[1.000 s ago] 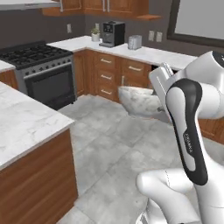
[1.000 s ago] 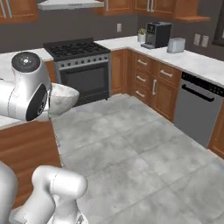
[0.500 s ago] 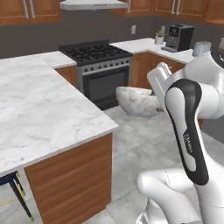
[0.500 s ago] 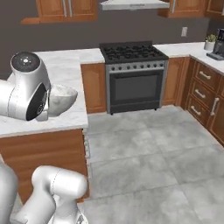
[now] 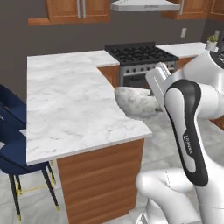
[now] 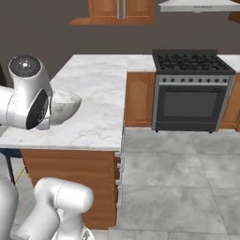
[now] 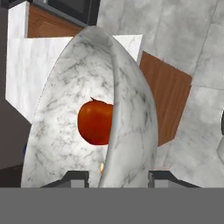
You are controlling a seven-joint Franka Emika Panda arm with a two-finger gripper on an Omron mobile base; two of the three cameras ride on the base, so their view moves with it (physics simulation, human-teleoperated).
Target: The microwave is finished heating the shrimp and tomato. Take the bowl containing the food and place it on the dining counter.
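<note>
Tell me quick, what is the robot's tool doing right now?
Tool: shut on the rim of the bowl, which has the tomato inside.

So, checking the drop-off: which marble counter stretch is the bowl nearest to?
The dining counter, with dark blue stools beside it; the bowl hangs at its corner, while the other stretch lies beyond the stove.
</note>
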